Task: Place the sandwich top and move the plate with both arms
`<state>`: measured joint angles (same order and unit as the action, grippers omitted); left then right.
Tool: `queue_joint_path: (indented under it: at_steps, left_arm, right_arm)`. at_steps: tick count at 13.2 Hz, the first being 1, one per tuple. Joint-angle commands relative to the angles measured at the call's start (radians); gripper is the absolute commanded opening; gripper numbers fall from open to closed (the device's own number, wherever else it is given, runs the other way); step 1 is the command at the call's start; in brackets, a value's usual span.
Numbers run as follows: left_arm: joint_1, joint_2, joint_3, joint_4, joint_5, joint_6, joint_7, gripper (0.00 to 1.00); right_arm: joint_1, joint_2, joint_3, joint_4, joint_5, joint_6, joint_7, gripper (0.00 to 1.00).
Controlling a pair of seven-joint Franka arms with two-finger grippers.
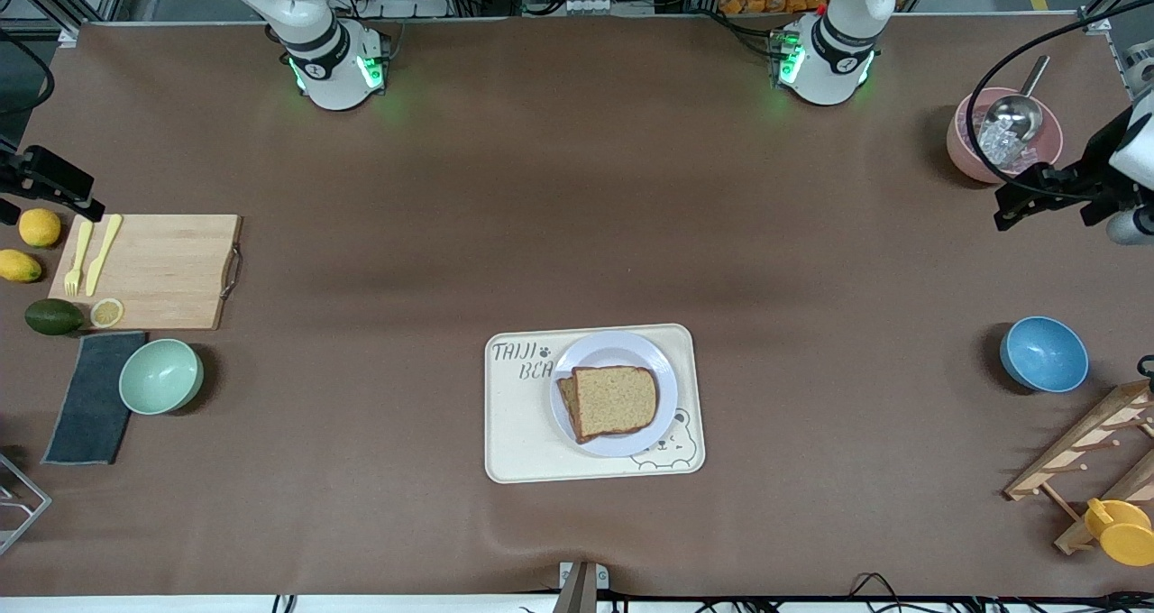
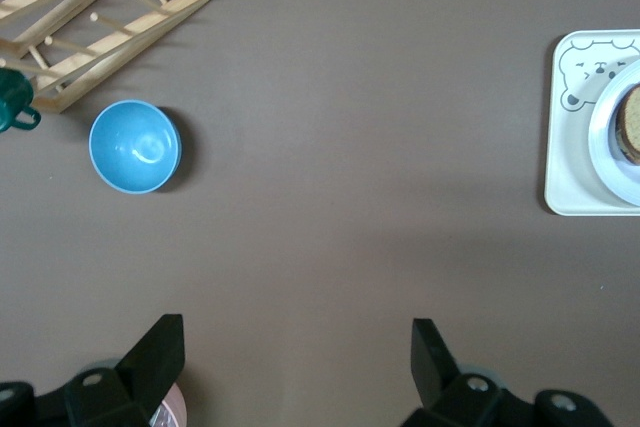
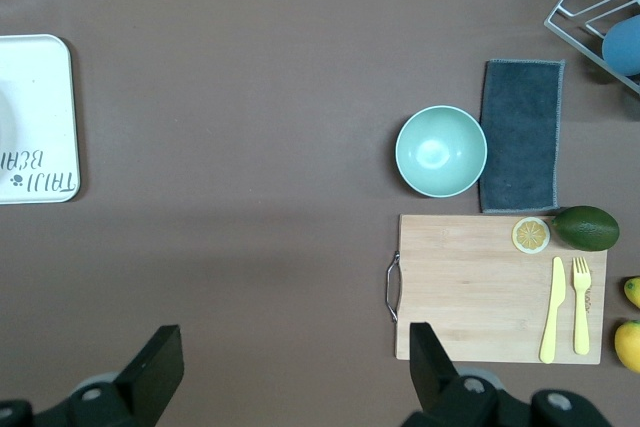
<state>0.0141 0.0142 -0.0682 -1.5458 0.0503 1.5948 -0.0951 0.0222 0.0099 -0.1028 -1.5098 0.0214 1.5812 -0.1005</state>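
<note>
Left end effector [image 2: 298,367]: we see its two black fingers spread wide with nothing between them, over bare table at the left arm's end, up by the pink bowl [image 1: 1002,135] with its metal scoop.
Right end effector [image 3: 296,372]: its fingers also stand wide apart and empty, over bare table at the right arm's end, just beside the cutting board [image 3: 500,287].
Arms: both are at their own ends of the table [image 1: 577,216], well apart from the tray.
Sandwich top [image 1: 615,400]: we find it lying flat on the plate, on top of another slice whose edge peeks out at nine o'clock.
Plate [image 1: 622,347]: sits on the cream bear tray [image 1: 514,415], toward the tray's three o'clock half, partly covering the printed lettering and the bear drawing.
Tray: lies in the middle of the table, below the centre of the front view.
Blue bowl [image 1: 1044,353]: near the wooden rack [image 1: 1086,446].
Green bowl [image 1: 161,376]: just beside the dark cloth [image 1: 90,397].
Board: carries a yellow knife and fork plus a lemon slice.
</note>
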Motion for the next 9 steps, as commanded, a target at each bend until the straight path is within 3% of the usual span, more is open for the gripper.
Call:
queue_joint_path:
  at_steps: [1,9]
  left_arm:
    - [0.017,-0.072,-0.013,-0.089,0.016,0.040,-0.017,1.00]
    - [0.017,-0.028,-0.009,-0.020,0.008,-0.001,0.001,1.00]
  right_arm:
    - [-0.005,-0.008,0.006,-0.001,-0.017,0.002,0.015,1.00]
    - [-0.005,-0.007,0.006,-0.001,-0.017,0.002,0.015,1.00]
